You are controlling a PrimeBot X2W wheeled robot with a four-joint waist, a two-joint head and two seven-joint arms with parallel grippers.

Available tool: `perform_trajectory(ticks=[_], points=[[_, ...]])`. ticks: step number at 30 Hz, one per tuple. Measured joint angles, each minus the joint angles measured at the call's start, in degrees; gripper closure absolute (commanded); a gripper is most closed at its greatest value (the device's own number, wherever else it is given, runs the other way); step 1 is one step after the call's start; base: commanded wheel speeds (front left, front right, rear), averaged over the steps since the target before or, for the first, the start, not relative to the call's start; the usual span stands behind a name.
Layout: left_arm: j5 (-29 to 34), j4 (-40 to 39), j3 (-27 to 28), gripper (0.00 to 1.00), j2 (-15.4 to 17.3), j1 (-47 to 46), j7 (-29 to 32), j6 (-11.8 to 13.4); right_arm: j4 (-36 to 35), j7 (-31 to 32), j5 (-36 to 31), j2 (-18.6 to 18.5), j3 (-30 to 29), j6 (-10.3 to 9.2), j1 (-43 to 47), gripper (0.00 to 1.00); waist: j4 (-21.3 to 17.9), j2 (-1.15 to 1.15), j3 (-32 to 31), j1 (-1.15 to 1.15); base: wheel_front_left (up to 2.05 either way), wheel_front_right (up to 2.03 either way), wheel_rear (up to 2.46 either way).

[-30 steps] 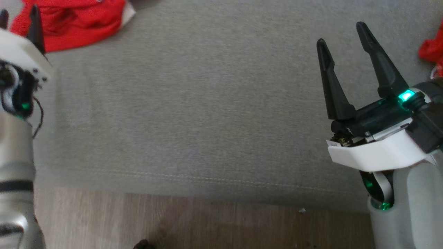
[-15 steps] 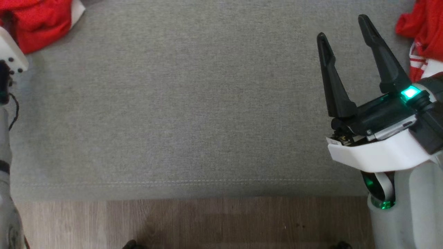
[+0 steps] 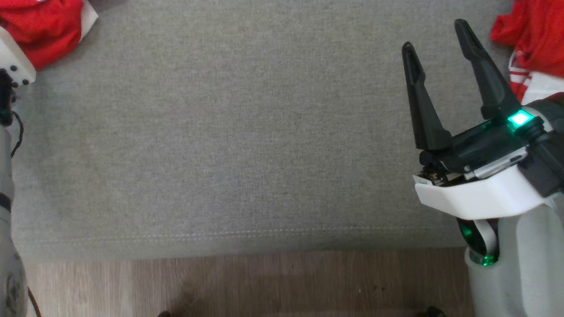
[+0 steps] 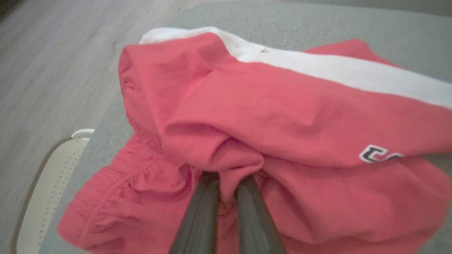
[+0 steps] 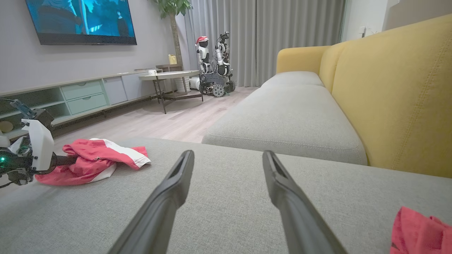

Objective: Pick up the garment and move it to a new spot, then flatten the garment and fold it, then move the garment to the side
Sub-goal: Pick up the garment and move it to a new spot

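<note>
Head view: grey cushion (image 3: 246, 132) takes up most of the frame, with its stitched front edge along the bottom and wood floor (image 3: 264, 286) below that. The garment (image 3: 42, 33), red with a white edge, is bunched at the cushion's far left corner. The left arm's white wrist housing (image 3: 15, 61) sits right next to it; fingers are out of frame here. The right gripper (image 3: 434, 34) is over the cushion's right side, fingers spread apart, nothing between them. A second red garment (image 3: 535, 39) with white stripes is at the far right edge, just beside that gripper.

Left wrist view: left gripper (image 4: 227, 178) has its fingers pinched together on a raised fold of the garment. A white band (image 4: 335, 67) runs across the top of the cloth and a dark logo (image 4: 376, 153) is on the right. The cloth lies at the cushion's corner, floor beyond it.

Right wrist view: right gripper's fingers stand wide apart, low over bare cushion. The garment is at the left edge with the left arm at it. The second red garment is at the lower right. A yellow sofa back (image 5: 395, 106) is on the right, and a TV (image 5: 81, 21), a table (image 5: 169, 76) and another robot (image 5: 212, 60) are in the background.
</note>
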Motion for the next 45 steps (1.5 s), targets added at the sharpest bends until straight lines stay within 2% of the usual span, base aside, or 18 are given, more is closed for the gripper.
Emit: perform_trajectory(ticks=[8, 16, 21, 28, 30, 32, 36, 40, 44, 45], points=[[0.0, -1.8, -1.7, 1.0, -1.0, 0.4, -7.4, -2.5, 3.3, -2.1, 0.6, 0.9, -0.2, 0.0, 0.2, 0.0, -0.1, 0.0, -5.4, 0.0, 0.0, 0.0, 0.0], [-1.1, -7.6, -5.0, 1.0, -3.2, 4.5, -9.3, -4.3, 7.1, -4.2, 2.2, 1.8, -1.0, 0.0, 2.4, 0.0, 0.4, 0.0, -12.6, 0.0, 0.0, 0.0, 0.0], [-3.4, -15.1, -8.5, 1.0, -6.2, 8.7, -6.3, -4.5, 9.0, -5.1, 2.8, 2.2, -1.6, 0.0, 3.9, 0.0, 0.5, 0.0, -17.5, -0.01, 0.0, 0.0, 0.0], [-8.8, -34.0, -13.7, 1.0, -11.0, 16.7, 2.4, -4.5, 10.1, -6.4, 4.3, 2.5, -1.6, 0.0, 4.9, 0.0, -0.4, 0.0, -21.4, -0.01, 0.0, 0.0, 0.0], [-10.8, -39.4, -13.8, 1.0, -13.1, 19.1, 5.2, -4.3, 10.1, -6.9, 5.1, 2.5, -1.6, 0.0, 4.9, 0.0, -1.1, 0.0, -21.6, -0.01, 0.0, 0.0, 0.0], [-12.4, -44.6, -14.5, 1.0, -15.2, 21.3, 7.5, -2.8, 10.1, -7.1, 5.7, 2.5, -1.6, 0.0, 4.9, 0.0, -1.9, 0.0, -21.5, -0.01, 0.0, 0.0, 0.0], [-13.5, -52.4, -16.3, 1.0, -16.8, 24.6, 9.7, 0.3, 10.1, -7.8, 6.1, 2.5, -1.8, 0.0, 4.9, 0.0, -3.6, 0.0, -20.4, -0.01, 0.0, 0.0, 0.0], [-11.3, -52.2, -16.9, 1.0, -16.0, 27.4, 9.4, 2.4, 10.1, -8.5, 6.3, 2.6, -1.7, 0.0, 4.5, 0.0, -5.5, 0.0, -18.7, -0.01, 0.0, 0.0, 0.0], [-6.7, -47.1, -18.8, 1.0, -11.7, 31.4, 7.7, 2.8, 10.5, -9.0, 6.3, 2.6, -1.7, 0.0, 3.9, 0.0, -7.3, 0.0, -17.3, -0.01, 0.0, 0.0, 0.0], [-6.7, -47.1, -18.8, 1.0, -11.7, 31.4, 7.7, 2.8, 10.5, -9.0, 6.3, 2.6, -1.7, 0.0, 3.9, 0.0, -7.3, 0.0, -17.3, -0.01, 0.0, 0.0, 0.0]])
